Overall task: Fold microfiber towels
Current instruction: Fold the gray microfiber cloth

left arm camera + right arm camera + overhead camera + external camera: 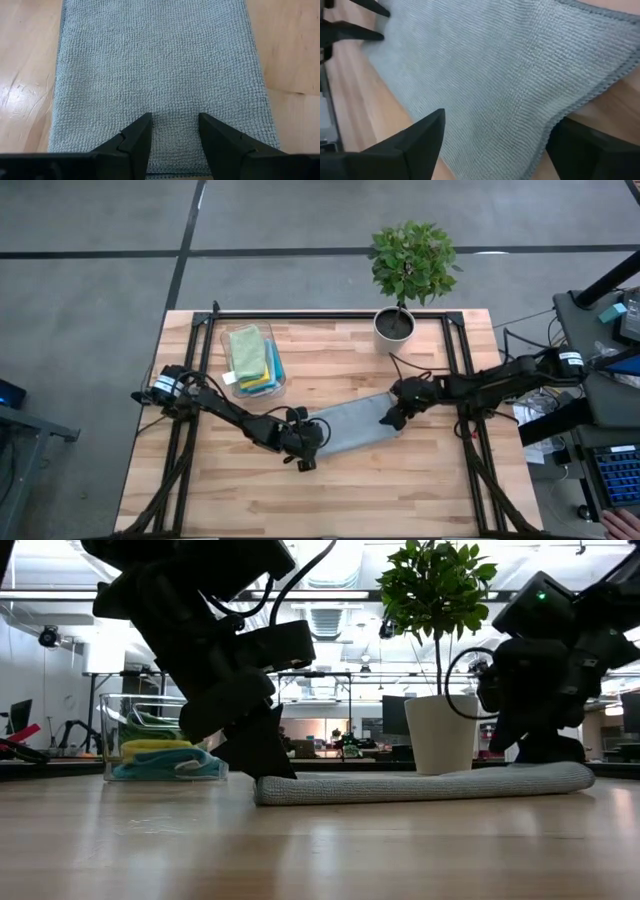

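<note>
A grey microfiber towel (355, 423), folded into a long strip, lies flat on the middle of the wooden table. My left gripper (318, 435) is open at the strip's left end, its fingers slanting down over that end (175, 165). My right gripper (388, 418) is wide open at the strip's right end. Its fingers stand on either side of a stitched corner (600, 85) in the right wrist view. Folded green, yellow and blue towels lie stacked in a clear bin (226, 356) at the back left. My left gripper has the tips of its open fingers (140, 132) down on the towel's top face near its left end (268, 783), slanting from above along the strip. Nothing is pinched between them, and the towel lies flat on the table. Whether my right gripper touches the towel, I cannot tell.
A potted plant in a white pot (394, 326) stands at the far edge, behind the towel's right end. The clear bin sits close behind my left arm. Bare wood (330, 490) stretches along the near side of the table.
</note>
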{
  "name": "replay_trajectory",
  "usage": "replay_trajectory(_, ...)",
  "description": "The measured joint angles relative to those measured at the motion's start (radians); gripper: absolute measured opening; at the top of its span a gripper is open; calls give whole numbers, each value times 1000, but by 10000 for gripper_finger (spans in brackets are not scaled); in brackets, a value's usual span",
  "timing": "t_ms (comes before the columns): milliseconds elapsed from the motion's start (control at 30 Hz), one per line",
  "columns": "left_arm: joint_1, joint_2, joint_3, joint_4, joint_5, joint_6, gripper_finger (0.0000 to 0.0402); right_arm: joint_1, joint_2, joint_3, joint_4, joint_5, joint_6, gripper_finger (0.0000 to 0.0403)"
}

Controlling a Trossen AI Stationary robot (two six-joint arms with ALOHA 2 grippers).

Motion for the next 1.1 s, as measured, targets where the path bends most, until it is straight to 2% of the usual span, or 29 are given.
replay_trajectory(133,0,0,0,1,0,0,150,0,1,-32,85,8,9,285)
replay_trajectory(233,0,0,0,2,0,-1,150,0,3,-40,123,17,15,254)
replay_trajectory(400,1,-1,-1,7,-1,0,150,0,3,-40,135,44,15,175)
replay_trajectory(633,-1,-38,-4,-23,11,1,150,0,1,-36,144,57,10,28)
replay_trajectory(733,-12,-69,-6,-45,15,3,150,0,-4,-25,132,57,3,15)
replay_trajectory(833,-26,-110,-6,-63,13,2,150,0,-11,17,42,58,-9,10)
replay_trajectory(933,-38,-131,-10,-70,7,2,150,0,-19,95,-136,62,-54,9)
replay_trajectory(1100,-47,-139,-17,-64,1,-3,150,0,-24,289,-542,188,-136,9)
